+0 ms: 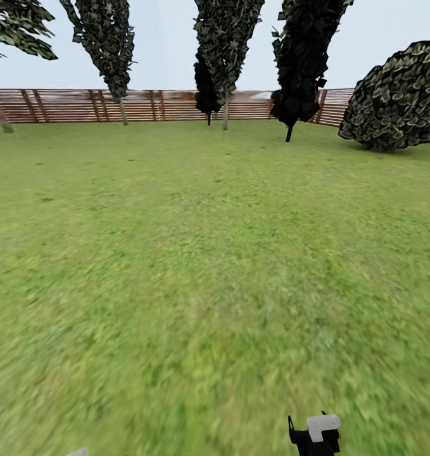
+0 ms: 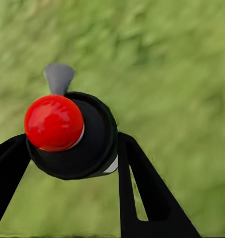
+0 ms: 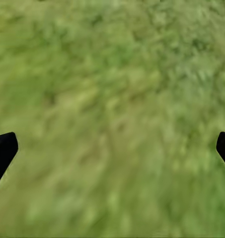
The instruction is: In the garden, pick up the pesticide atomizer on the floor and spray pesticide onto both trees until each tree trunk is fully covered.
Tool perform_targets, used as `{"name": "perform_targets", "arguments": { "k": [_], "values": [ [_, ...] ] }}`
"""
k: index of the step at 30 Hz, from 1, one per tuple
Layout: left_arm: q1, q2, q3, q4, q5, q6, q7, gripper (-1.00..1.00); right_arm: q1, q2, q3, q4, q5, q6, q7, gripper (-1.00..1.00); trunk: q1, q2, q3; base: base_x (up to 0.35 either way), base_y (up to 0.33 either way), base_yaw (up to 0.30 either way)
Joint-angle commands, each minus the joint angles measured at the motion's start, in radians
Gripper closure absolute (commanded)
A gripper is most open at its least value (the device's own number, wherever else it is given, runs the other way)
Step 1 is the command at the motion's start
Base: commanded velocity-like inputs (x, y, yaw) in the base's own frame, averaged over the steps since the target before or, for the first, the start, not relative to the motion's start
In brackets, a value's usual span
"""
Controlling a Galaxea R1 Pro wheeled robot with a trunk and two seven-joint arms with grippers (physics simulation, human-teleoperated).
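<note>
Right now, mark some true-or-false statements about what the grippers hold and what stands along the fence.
1. The left gripper grips the round black pesticide atomizer with a glossy red knob. True.
2. The right gripper holds a bottle. False: its black fingers are spread wide, with blurry green grass between them.
3. A brown horizontal-slat wooden fence runs behind the dark-leaved trees. True.
4. The big round dark bush stands at the far left of the head view. False: it is at the far right.

Right pincer (image 3: 112,148) fingertips cut off at the frame edges, grass (image 3: 112,74) blurred.
</note>
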Motion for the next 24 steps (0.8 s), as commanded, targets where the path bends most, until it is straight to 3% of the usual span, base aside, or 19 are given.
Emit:
{"name": "perform_targets", "arguments": {
  "k": [1,24],
  "values": [
    [0.0,0.0,0.0,0.0,0.0,0.0,0.0,1.0,0.0,0.0,0.0,0.0,0.0,0.0,0.0,-1.0,0.0,0.0,0.0,0.0,0.0,0.282],
    [0.0,0.0,-0.002,-0.001,0.0,0.0,-0.001,1.0,0.0,0.0,0.0,0.0,0.0,0.0,0.0,-1.0,0.0,0.0,-0.01,0.0,0.0,0.282]
  ]
}}
